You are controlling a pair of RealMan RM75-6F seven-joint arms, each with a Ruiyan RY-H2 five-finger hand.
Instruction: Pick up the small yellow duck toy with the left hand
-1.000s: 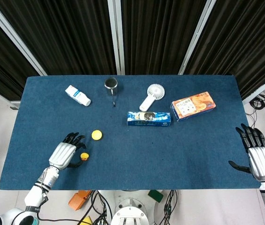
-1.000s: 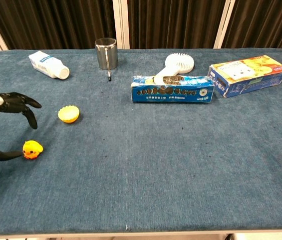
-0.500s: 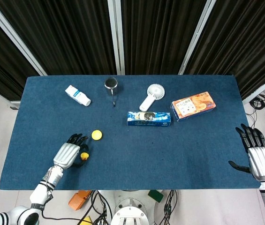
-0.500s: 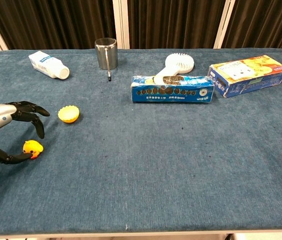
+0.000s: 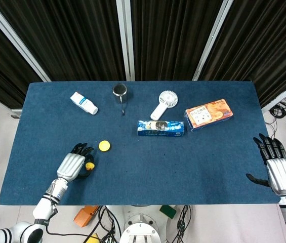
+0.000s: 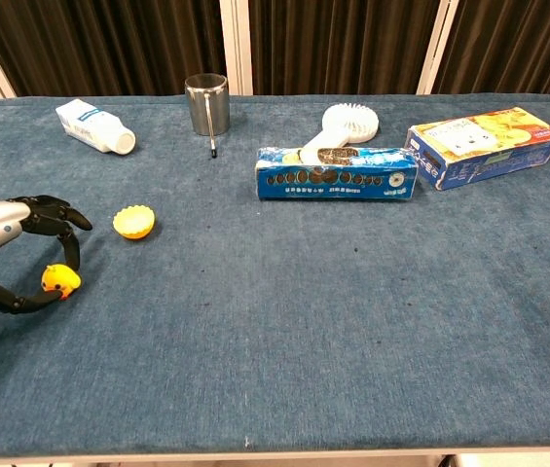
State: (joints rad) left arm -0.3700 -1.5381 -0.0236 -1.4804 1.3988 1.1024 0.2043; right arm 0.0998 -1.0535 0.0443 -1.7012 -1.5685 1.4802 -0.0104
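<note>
Worktop point(image 5: 132, 172) surface is blue cloth and carries every item. Ordered by size, the orange biscuit box point(image 5: 208, 114) lies toward the far right corner, with the blue cookie pack point(image 5: 161, 127) beside it nearer the centre. A white handheld fan point(image 5: 164, 103) rests just behind the pack. A white tube point(image 5: 84, 103) lies toward the far left corner, and a metal cup point(image 5: 120, 91) stands at the middle of the far edge. A yellow cap point(image 5: 104, 146) sits toward the near left, just beyond the left robot hand.

Left robot hand point(image 6: 7, 258) is curled around the small yellow duck toy point(image 6: 59, 280) near the near left corner. In the chest view the thumb lies below the duck and the fingers point(image 6: 65, 233) arch over it, both touching it. This is judged to be a pinch grip closing for the lift. Whether the duck has left the cloth cannot be told.

Right robot hand point(image 5: 279, 169) rests at the near right edge, fingers spread and holding nothing, parked well apart from the work because the task assigns the pick to the left.
</note>
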